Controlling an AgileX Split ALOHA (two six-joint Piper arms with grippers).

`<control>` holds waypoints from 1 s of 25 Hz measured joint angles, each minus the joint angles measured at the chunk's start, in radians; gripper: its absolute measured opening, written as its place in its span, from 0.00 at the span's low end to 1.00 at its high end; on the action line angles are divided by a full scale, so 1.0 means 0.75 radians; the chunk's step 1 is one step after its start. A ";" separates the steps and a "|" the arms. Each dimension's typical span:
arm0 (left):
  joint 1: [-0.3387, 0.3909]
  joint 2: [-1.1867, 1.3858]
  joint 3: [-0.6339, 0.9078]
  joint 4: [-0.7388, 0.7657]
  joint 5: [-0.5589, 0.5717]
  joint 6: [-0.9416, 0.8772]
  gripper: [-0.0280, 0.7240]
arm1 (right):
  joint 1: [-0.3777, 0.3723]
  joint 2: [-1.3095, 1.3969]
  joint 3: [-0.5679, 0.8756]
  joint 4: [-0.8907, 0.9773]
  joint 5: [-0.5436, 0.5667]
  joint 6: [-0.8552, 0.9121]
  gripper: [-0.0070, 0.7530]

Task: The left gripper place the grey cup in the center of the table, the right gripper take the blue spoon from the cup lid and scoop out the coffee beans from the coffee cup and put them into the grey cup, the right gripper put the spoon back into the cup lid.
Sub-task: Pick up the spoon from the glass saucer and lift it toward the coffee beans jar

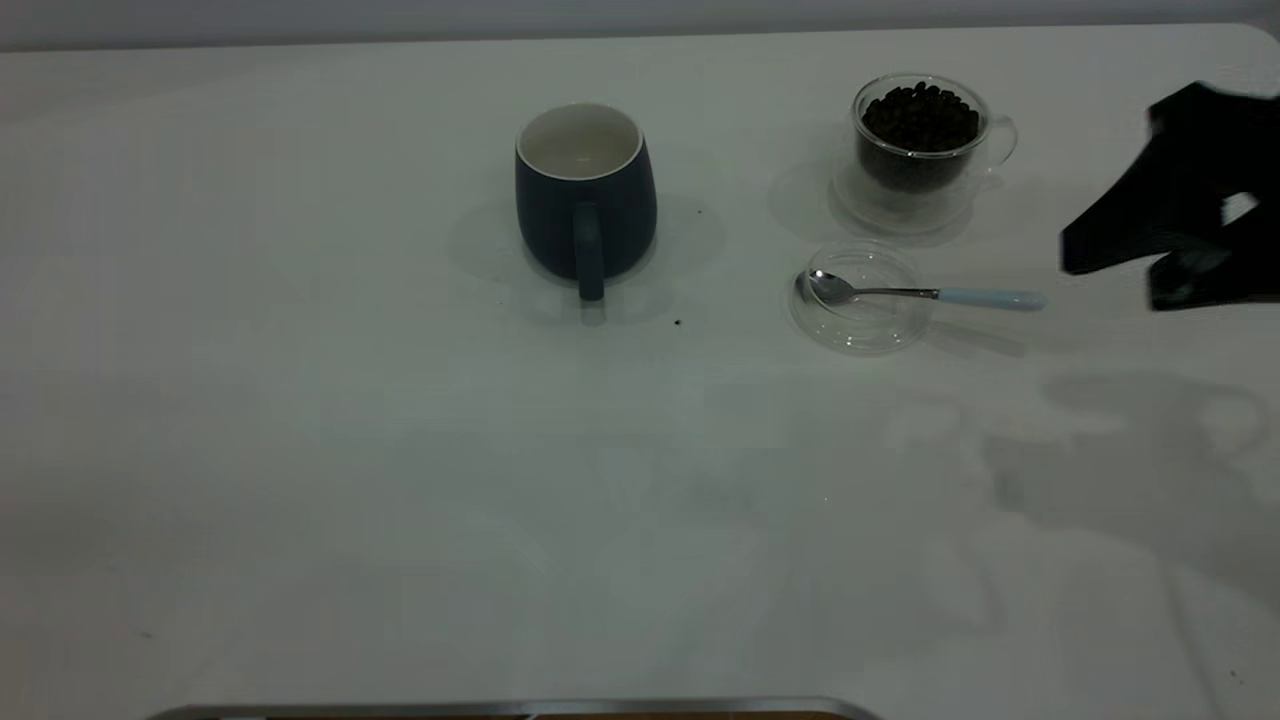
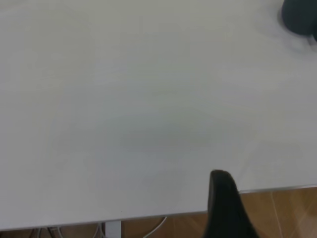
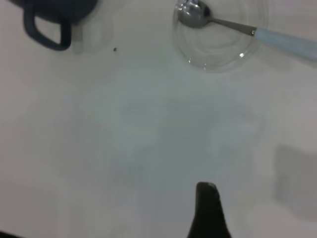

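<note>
1. Grey cup [image 1: 585, 195] upright on table [image 1: 300, 450], handle toward camera, inside looks empty.
2. Cup lid [image 1: 862, 298] right of grey cup; blue spoon [image 1: 925, 293] bowl in lid, handle sticking out right.
3. Coffee cup [image 1: 922, 135] with coffee beans [image 1: 920, 115] behind lid.
4. Right gripper [image 1: 1185, 235] right of spoon handle, not touching, fingers apart, empty.
5. Left gripper: one finger [image 2: 225, 206] visible at table edge, far from grey cup; open.

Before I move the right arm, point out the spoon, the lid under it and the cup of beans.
spoon [image 1: 990, 297]: exterior view, on its pale blue handle.
lid [image 1: 862, 333]: exterior view, on its clear near rim.
cup of beans [image 1: 920, 118]: exterior view, on the beans inside.
</note>
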 joint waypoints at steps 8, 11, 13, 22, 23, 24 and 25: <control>0.000 0.000 0.000 0.000 0.001 0.000 0.72 | -0.178 0.461 -0.284 0.105 0.189 -0.173 0.79; 0.000 0.000 0.000 0.000 0.001 0.000 0.72 | -0.211 0.567 -0.369 0.107 0.248 -0.174 0.79; 0.000 0.000 0.000 0.000 0.001 0.000 0.72 | -0.217 0.621 -0.416 0.103 0.308 -0.179 0.79; 0.000 0.000 0.000 0.000 0.001 0.000 0.72 | -0.217 0.823 -0.543 0.094 0.377 -0.192 0.79; 0.000 0.000 0.000 0.000 0.001 0.000 0.72 | -0.217 0.836 -0.552 0.094 0.387 -0.192 0.79; 0.000 0.000 0.000 0.000 0.001 0.000 0.72 | -0.217 0.846 -0.559 0.099 0.400 -0.192 0.79; 0.000 0.000 0.000 0.000 0.001 0.000 0.72 | -0.215 0.854 -0.565 0.104 0.419 -0.192 0.79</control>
